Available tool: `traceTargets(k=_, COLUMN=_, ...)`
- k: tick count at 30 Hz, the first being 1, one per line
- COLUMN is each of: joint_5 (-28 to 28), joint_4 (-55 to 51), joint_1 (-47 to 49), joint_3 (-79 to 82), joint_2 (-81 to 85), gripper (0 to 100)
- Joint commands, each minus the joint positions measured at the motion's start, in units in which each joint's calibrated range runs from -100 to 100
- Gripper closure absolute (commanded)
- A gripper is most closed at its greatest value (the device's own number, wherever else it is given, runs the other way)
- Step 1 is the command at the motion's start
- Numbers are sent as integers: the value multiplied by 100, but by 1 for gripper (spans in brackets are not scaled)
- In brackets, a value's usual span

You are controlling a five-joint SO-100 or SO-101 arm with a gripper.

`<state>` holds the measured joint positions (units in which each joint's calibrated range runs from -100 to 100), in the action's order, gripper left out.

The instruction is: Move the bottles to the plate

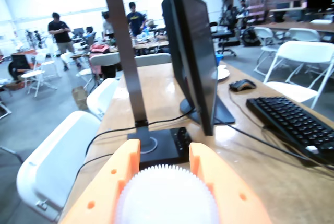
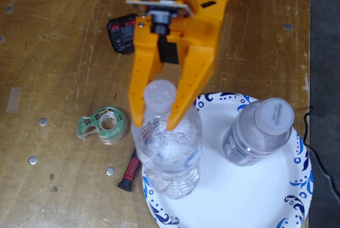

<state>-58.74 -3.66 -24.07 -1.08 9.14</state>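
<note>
The pincer [image 2: 156,121] is pointing about level, high above the table, its two orange fingers [image 2: 142,79] straddling the neck of the left bottle [image 2: 169,153], just under the white cap [image 2: 159,92]. In the wrist view the ribbed cap [image 1: 164,195] is sitting between the fingers with thin slivers of space on either side, so the pincer appears to be closed around the neck loosely or only just gripping; how firmly cannot be told.

This bottle is held in the air with its base well clear of the plate. The other bottle [image 2: 257,132] is standing on the plate, toward its right side, apart from the pincer.

To finish this step well, the held bottle is still needing to be lowered onto the plate before letting go, so that its whole base is resting on the flat part and not on the raised rim, where it could tip. The opening should be slow and the lift straight up, clearing the cap. Swinging toward the second bottle is the main risk. Beside the plate's left rim, a roll of tape [image 2: 103,124] and a red-handled tool [image 2: 130,172] are lying on the table.
</note>
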Motion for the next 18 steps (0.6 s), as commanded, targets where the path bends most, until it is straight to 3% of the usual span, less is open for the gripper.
traceTargets(k=1, joint_5=-21, joint_4=-365, joint_1=299, joint_3=-460, joint_2=131, gripper=98)
traceTargets(k=18, joint_5=308, joint_4=-348, joint_1=385, joint_3=1432, joint_2=924, gripper=98)
